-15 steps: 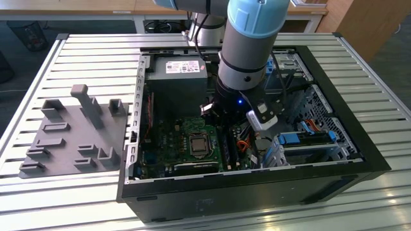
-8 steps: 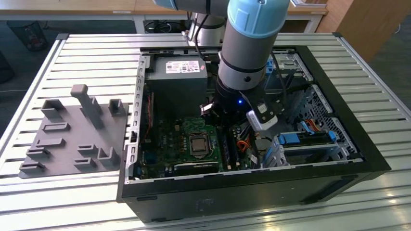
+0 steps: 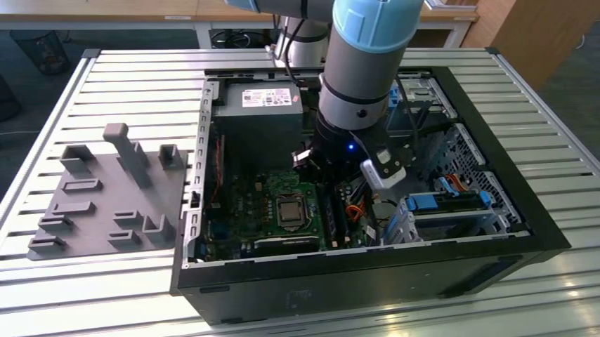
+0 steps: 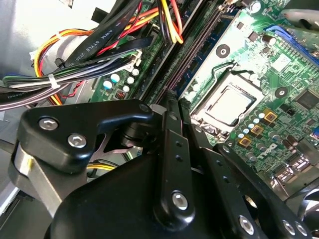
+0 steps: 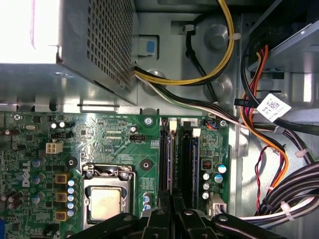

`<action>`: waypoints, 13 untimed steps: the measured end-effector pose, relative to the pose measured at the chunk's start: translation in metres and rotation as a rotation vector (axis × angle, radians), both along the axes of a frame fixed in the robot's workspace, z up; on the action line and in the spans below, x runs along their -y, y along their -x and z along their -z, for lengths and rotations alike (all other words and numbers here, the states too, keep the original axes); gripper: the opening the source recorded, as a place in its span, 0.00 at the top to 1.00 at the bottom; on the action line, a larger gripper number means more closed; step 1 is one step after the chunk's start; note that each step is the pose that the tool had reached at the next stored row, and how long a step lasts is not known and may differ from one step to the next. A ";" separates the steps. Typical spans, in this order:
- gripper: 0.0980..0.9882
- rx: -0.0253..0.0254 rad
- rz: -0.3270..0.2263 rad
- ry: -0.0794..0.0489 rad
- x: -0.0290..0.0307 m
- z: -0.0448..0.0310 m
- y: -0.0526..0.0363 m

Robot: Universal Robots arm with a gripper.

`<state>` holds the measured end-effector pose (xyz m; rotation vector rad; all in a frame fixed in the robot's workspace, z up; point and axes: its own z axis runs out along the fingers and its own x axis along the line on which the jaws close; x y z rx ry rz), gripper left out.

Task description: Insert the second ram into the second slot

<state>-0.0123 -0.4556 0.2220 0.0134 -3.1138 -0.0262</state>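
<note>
Beside CPU socket (image 5: 105,201), gripper (image 5: 172,206) low over memory slots (image 5: 172,159), fingers pinched together on thin edge, likely second ram (image 4: 172,99). Risk: tilt jams stick; cables (image 4: 99,59) near, could snag.

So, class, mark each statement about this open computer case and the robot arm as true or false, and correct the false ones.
1. The gripper is down inside the computer case, over the motherboard. True.
2. The grey fixture tray lies inside the case. False: it lies on the slatted table, towards the exterior view's left of the case.
3. The processor socket is covered by a fan. False: its metal top is bare in both wrist views.
4. The memory slots lie beside the processor socket, in line with the gripper. True.
5. The case's side panel is closed. False: the case lies open, its inside exposed.
</note>
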 end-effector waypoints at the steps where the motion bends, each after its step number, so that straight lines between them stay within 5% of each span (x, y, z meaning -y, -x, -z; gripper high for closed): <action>1: 0.96 -0.0003 -0.002 0.000 0.0001 0.0000 0.0000; 13: 0.96 -0.0030 -0.009 0.000 0.0014 0.0015 0.0000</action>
